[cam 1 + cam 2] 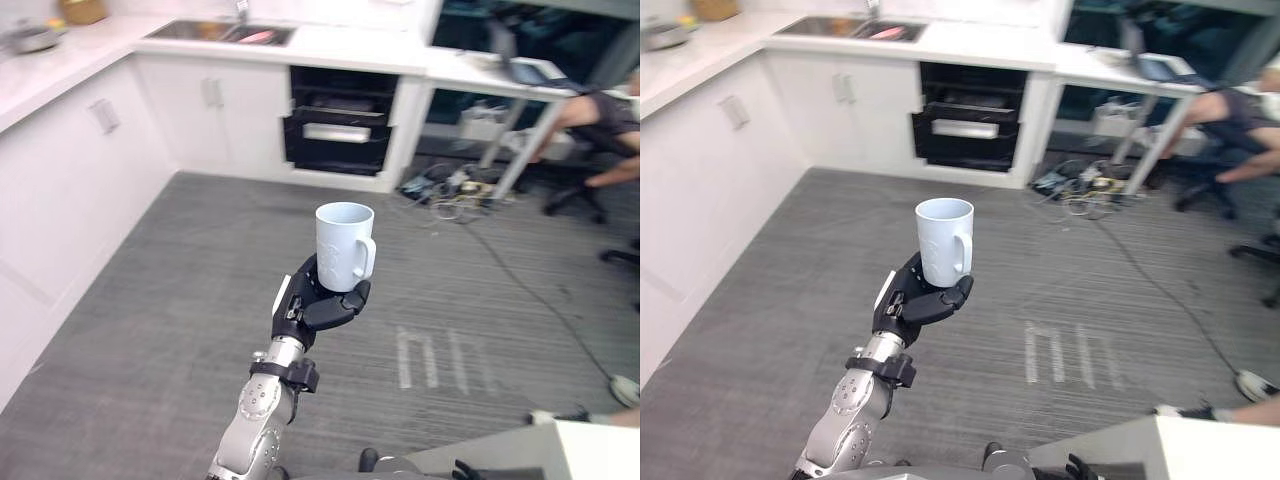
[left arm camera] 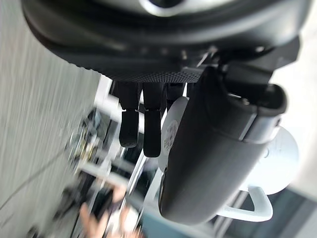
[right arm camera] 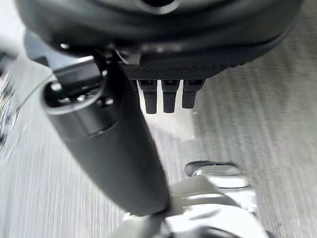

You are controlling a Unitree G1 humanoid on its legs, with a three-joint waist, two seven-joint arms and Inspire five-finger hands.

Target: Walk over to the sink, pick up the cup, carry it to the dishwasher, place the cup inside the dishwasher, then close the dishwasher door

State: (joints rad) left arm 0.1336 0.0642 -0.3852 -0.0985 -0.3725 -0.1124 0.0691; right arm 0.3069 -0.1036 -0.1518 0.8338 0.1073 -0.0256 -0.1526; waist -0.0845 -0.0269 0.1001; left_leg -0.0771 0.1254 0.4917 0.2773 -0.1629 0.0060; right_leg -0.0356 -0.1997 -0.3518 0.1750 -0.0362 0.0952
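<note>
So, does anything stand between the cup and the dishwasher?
Nothing visible does. The left hand holds the cup over bare grey floor that runs up to the dishwasher; the cables lie to the right of that path.

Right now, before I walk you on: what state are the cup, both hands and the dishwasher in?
cup: upright, held in the air above the floor.
left hand: fingers curled round the cup's base.
right hand: fingers relaxed, holding nothing.
dishwasher: far across the floor under the counter, racks showing, so the door looks open.
</note>
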